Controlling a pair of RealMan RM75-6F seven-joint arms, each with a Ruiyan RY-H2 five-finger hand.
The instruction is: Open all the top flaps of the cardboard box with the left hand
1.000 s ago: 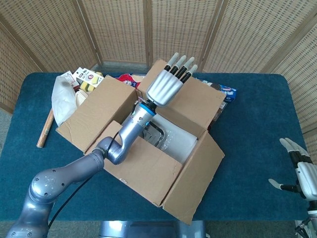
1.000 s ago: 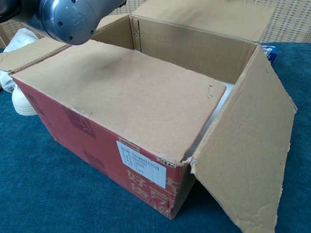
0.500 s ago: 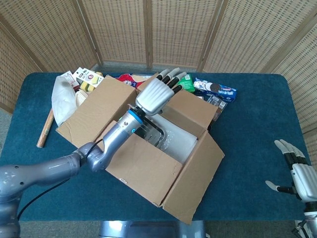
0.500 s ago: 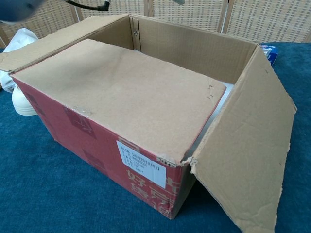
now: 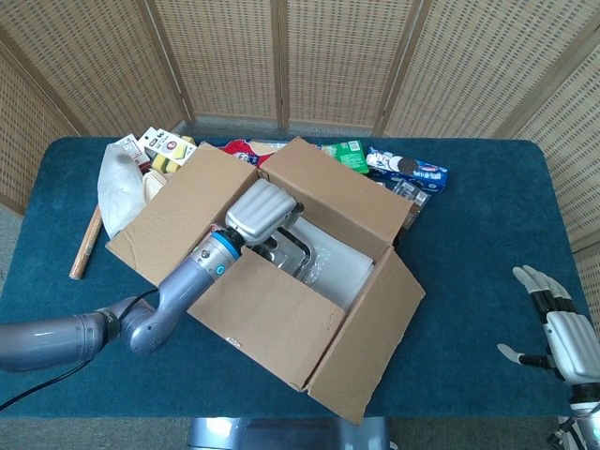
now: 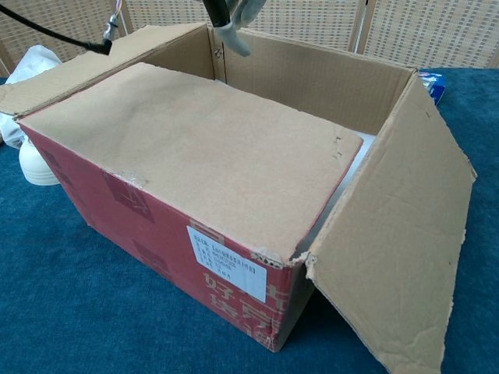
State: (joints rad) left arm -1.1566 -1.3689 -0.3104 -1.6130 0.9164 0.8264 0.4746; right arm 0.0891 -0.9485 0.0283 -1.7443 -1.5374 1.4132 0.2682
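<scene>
Head view: the left hand (image 5: 261, 212) hovers above the cardboard box (image 5: 281, 309) at mid-bench (image 5: 487, 244), back upward. Its fingers are hidden below, so I cannot tell their spread or contact. The right hand (image 5: 562, 330) hovers at the near right edge, fingers spread, holding nothing.

Chest view: only a sliver of the left hand (image 6: 234, 23) shows above the box's far wall; the near flap lies closed.

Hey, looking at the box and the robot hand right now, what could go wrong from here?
1. The near flap still lies over the cardboard box; the left robot hand hovering above its edge may crumple it rather than lift it.
2. That hand dips toward the contents inside and might snag on them.
3. Items crowd behind the far flap, so pushing the box back may knock them.
</scene>
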